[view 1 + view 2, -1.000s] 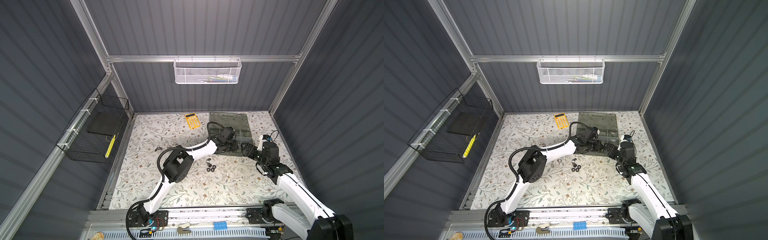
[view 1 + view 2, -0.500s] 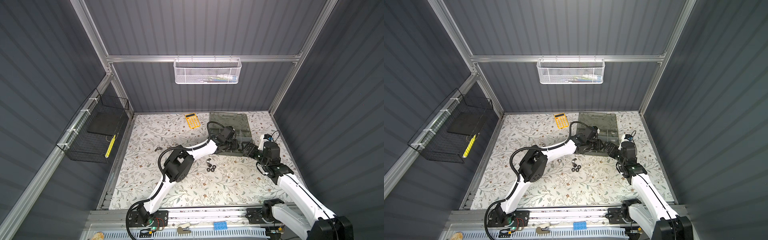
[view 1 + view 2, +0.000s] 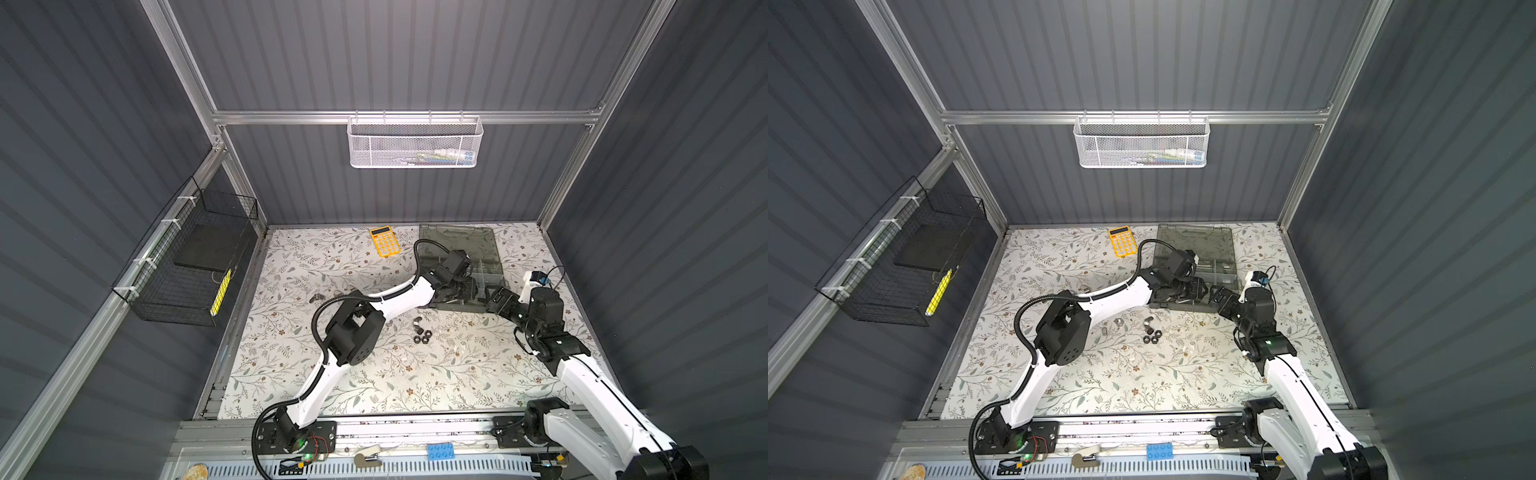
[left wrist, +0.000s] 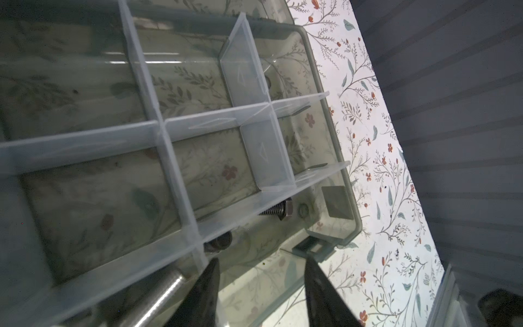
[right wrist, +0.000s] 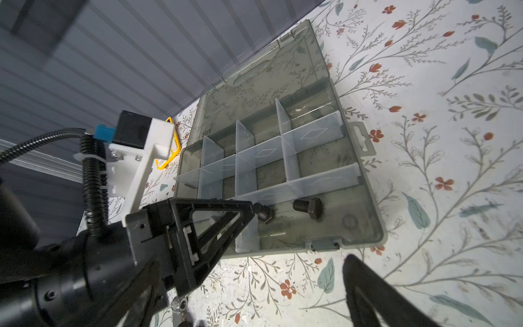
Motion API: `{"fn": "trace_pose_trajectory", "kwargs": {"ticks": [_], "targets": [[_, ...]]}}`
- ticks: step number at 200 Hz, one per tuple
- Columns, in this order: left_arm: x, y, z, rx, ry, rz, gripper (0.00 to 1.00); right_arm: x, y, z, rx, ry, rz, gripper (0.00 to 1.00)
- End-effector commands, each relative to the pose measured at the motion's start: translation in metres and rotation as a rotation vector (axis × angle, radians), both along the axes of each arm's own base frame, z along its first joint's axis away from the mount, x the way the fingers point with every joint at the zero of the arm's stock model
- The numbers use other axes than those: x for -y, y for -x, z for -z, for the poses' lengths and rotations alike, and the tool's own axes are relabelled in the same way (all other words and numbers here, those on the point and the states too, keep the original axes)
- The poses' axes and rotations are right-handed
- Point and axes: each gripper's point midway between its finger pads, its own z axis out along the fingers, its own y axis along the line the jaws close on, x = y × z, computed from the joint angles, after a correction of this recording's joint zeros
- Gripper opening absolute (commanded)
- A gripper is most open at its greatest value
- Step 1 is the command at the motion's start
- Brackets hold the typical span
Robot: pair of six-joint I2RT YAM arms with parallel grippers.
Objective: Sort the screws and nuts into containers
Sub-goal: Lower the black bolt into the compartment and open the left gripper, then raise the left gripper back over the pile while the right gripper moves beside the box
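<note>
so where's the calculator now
In both top views the calculator lies near the back wall, just left of the organizer box lid.

Both arms pair white shells on the long links with black joint housings: the left arm [image 3: 399,299] and the right arm [image 3: 598,386]. A ribbed black cable [image 3: 314,322] loops beside the left arm's elbow block. A small green light [image 3: 1268,343] glows on one of the right arm's black housings. The left wrist camera [image 5: 131,128] is a black cube with a blue plug [image 5: 103,133] on a white bracket [image 5: 147,170]. The left tool [image 4: 261,260] has black fingers [image 4: 203,291] that taper to points.
</note>
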Motion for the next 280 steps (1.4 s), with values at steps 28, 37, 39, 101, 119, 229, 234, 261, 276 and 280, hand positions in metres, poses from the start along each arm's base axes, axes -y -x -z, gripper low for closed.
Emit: {"fn": "trace_pose_trajectory", "kwargs": {"ticks": [28,37,39,101,119,229,234,261,276,280], "targets": [[-0.045,-0.006,-0.086,0.168,-0.038,-0.037,0.64,-0.004,0.001,-0.009,0.051,-0.019,-0.029,0.99],[-0.055,-0.007,-0.089,0.178,-0.052,-0.048,0.67,-0.007,0.001,-0.011,0.060,-0.023,-0.044,0.99],[-0.058,-0.007,-0.090,0.180,-0.056,-0.052,0.68,-0.009,0.002,-0.011,0.062,-0.025,-0.050,0.99],[-0.151,-0.006,-0.095,0.199,-0.149,-0.182,0.99,-0.051,0.003,-0.020,0.107,0.070,-0.195,0.99],[-0.182,-0.003,-0.094,0.206,-0.184,-0.234,1.00,-0.073,0.002,-0.023,0.115,0.127,-0.261,0.99],[-0.334,0.020,-0.053,0.247,-0.546,-0.552,1.00,-0.201,-0.012,-0.041,0.123,0.360,-0.549,0.99],[-0.337,0.021,-0.049,0.232,-0.547,-0.555,1.00,-0.205,-0.013,-0.041,0.125,0.359,-0.559,0.99],[-0.355,0.020,-0.022,0.112,-0.482,-0.580,1.00,-0.221,-0.014,-0.031,0.135,0.357,-0.595,0.99],[-0.362,0.019,-0.008,0.057,-0.445,-0.593,1.00,-0.227,-0.013,-0.019,0.123,0.370,-0.615,0.99],[-0.362,0.019,-0.004,0.043,-0.436,-0.593,1.00,-0.229,-0.012,-0.015,0.120,0.373,-0.623,0.99]]}}
